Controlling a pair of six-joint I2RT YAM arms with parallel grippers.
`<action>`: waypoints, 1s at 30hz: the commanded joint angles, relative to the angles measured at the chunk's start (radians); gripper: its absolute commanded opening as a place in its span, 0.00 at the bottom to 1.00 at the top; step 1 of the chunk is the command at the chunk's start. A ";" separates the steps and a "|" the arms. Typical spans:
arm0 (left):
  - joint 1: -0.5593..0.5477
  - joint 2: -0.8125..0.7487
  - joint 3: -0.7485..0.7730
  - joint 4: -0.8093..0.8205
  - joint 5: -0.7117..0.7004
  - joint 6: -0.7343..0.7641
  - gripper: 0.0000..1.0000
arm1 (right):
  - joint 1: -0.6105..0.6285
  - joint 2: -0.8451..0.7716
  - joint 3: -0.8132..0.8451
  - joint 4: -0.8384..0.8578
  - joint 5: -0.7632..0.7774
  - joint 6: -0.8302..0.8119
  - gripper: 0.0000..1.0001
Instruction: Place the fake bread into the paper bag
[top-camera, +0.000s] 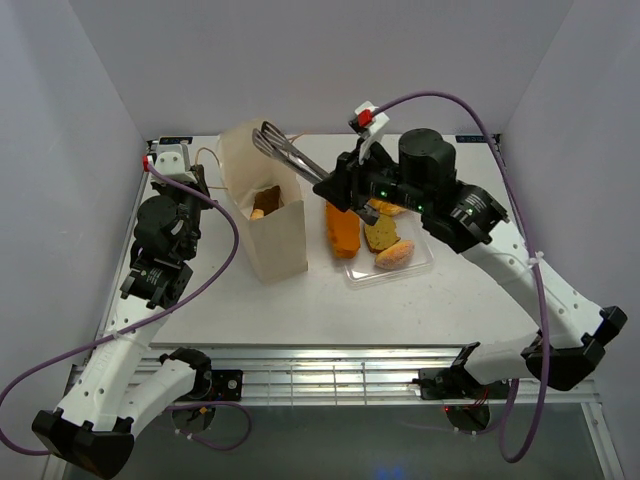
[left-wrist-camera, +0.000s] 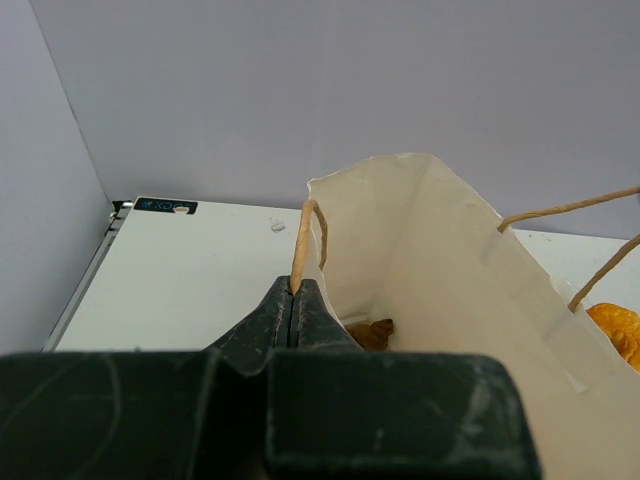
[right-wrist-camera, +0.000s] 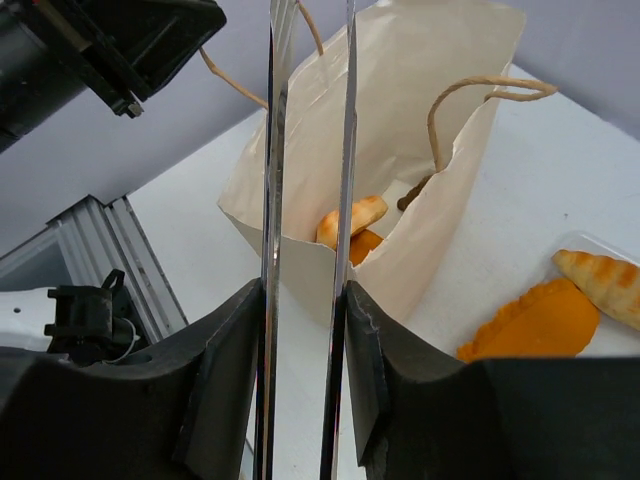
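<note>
pinches the string handle (left-wrist-camera: 300, 240) of the paper bag (top-camera: 275, 235) with the left gripper (left-wrist-camera: 292, 300), fingers pressed together on it. clamps metal tongs (top-camera: 290, 152) in the right gripper (right-wrist-camera: 305, 300) — tips aimed far-left over the upright bag's open mouth. shows fake bread (top-camera: 266, 202) inside the bag, more in the clear tray (top-camera: 424, 260) just right of it — orange loaf (top-camera: 343, 232) lying with long axis near-to-far.

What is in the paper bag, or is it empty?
Not empty. The paper bag stands open, and the right wrist view shows a golden pastry and an orange one at its bottom.
</note>
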 joint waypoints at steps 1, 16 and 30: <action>0.004 -0.014 0.001 0.001 0.005 -0.003 0.00 | 0.003 -0.130 -0.026 0.064 0.065 -0.007 0.42; 0.004 -0.014 0.005 -0.003 0.002 -0.003 0.00 | -0.009 -0.446 -0.338 -0.075 0.441 0.002 0.48; 0.004 -0.006 0.007 -0.006 0.017 -0.009 0.00 | -0.106 -0.362 -0.566 -0.111 0.239 0.042 0.47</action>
